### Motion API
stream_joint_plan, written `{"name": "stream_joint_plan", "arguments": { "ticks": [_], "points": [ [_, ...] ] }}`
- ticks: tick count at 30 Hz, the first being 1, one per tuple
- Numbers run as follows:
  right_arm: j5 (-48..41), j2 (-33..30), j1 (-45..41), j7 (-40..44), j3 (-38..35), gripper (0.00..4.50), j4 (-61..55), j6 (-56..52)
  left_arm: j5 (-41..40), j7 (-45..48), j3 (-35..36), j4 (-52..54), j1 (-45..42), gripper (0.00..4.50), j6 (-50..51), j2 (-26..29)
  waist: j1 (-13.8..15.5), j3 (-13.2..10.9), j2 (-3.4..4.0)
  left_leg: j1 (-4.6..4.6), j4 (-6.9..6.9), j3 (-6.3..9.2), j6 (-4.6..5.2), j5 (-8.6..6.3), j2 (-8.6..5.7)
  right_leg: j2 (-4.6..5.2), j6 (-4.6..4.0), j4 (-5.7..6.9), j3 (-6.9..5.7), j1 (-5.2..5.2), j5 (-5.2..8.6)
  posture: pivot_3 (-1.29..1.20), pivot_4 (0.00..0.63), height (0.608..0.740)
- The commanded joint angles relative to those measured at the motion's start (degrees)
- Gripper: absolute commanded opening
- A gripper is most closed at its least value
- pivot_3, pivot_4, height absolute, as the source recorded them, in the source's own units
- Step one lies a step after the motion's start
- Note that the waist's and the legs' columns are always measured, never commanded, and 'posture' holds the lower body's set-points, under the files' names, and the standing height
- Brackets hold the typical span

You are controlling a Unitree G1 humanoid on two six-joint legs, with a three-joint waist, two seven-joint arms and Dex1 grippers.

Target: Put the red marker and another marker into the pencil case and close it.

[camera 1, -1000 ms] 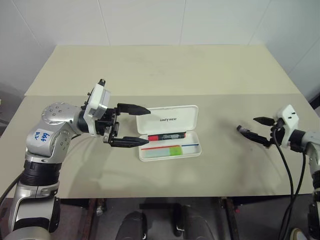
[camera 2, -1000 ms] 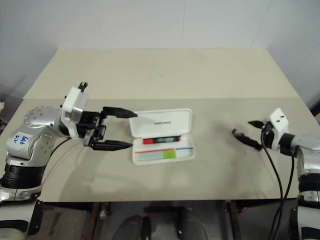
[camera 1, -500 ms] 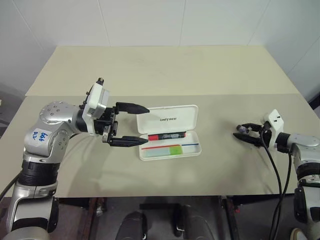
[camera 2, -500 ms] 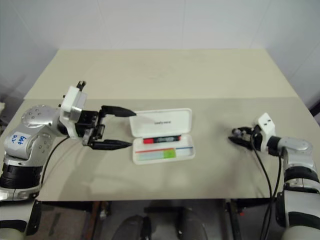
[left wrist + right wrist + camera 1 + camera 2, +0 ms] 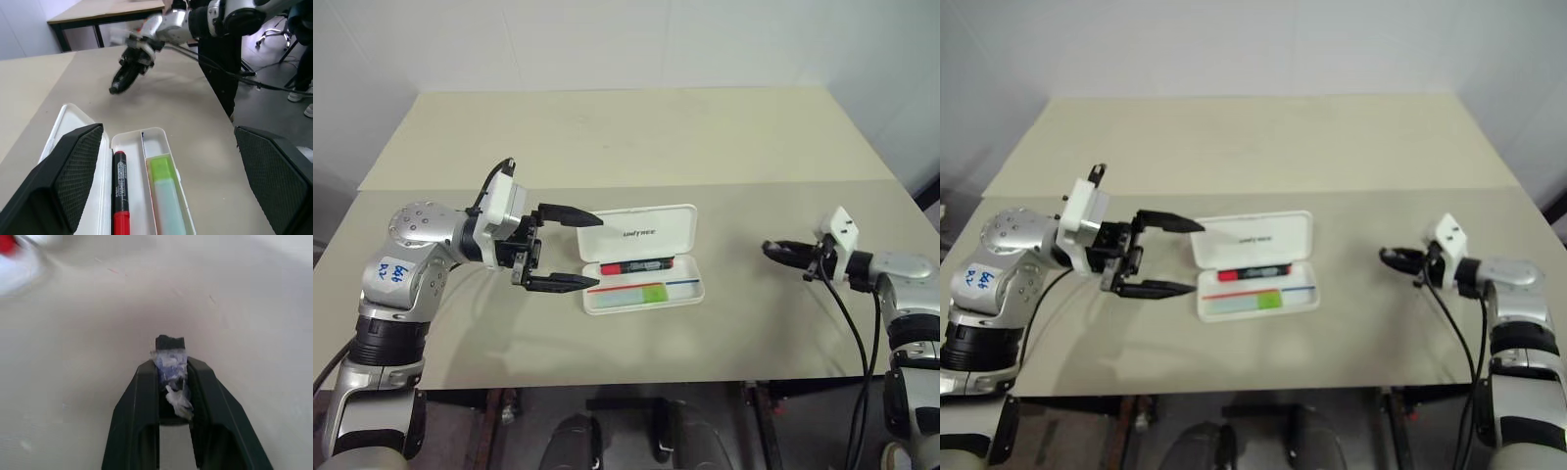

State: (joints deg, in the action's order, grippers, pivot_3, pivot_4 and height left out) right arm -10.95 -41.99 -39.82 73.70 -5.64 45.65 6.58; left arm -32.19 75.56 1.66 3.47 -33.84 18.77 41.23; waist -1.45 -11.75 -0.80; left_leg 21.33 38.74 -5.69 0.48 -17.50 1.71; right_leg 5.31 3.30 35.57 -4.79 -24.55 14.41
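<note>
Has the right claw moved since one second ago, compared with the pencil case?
Yes. The right claw has moved left, toward the open pencil case, which kept its place, and its fingers have closed. A gap of bare table remains between them.

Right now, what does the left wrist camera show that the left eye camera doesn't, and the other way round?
Left wrist camera: the white lettering on the red marker's barrel, plus a second table and a chair beyond the right hand.
Left eye camera: the pencil case with its printed lid face on, and the left hand seen whole, open beside the case's left end.
Both: the open case with the red marker and the green highlighter lying in its tray, and the right hand shut, off to the case's right above the table.
</note>
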Motion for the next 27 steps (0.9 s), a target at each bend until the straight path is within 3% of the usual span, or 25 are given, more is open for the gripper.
{"name": "stream_joint_plan", "arguments": {
  "ticks": [1,6,10,15,27],
  "points": [
    [-4.29,0.75,1.95,2.31,0.61,0.41,-13.79,-5.37,0.50,0.24,0.84,-0.24,0.81,4.50,-1.82,-0.04,-0.10,0.00,0.00,0.00,-0.03,0.00,-0.01,-0.01,0.00,0.00,0.00,0.00,0.00,-0.01,0.00,0.00,0.150,0.740],
    [-10.71,4.17,7.59,3.53,7.22,0.41,-40.71,-17.88,1.13,0.13,0.97,0.07,4.06,4.50,-3.40,-0.21,-0.22,0.00,0.01,-0.01,-0.19,0.01,-0.02,-0.02,0.00,0.02,-0.01,-0.07,-0.01,-0.04,0.01,0.00,0.150,0.740],
    [-12.01,4.62,10.04,4.15,11.01,0.41,-47.61,-21.75,1.56,0.21,0.47,1.17,6.08,4.50,-3.99,0.05,0.22,-0.01,-0.01,-0.03,-0.34,0.01,-0.05,-0.02,0.00,0.02,-0.05,-0.07,-0.02,-0.10,0.03,0.00,0.150,0.740],
    [-9.06,6.05,8.87,5.18,15.24,0.41,-44.19,-19.11,1.78,-0.27,0.34,2.33,7.86,4.50,-4.11,0.10,0.82,-0.01,-0.03,0.00,-0.33,0.02,0.37,-0.23,-0.07,0.10,-0.03,-0.21,-0.07,-0.07,0.02,0.00,0.150,0.740],
    [-4.09,6.68,1.77,10.23,16.71,0.41,-27.35,-9.45,1.31,-2.52,1.36,5.60,10.66,4.50,-3.41,0.54,1.18,-0.01,-0.02,0.03,-0.46,-0.03,0.35,-0.21,-0.02,0.02,-0.05,-0.31,-0.13,-0.11,0.03,0.00,0.150,0.740]
  ]
}}
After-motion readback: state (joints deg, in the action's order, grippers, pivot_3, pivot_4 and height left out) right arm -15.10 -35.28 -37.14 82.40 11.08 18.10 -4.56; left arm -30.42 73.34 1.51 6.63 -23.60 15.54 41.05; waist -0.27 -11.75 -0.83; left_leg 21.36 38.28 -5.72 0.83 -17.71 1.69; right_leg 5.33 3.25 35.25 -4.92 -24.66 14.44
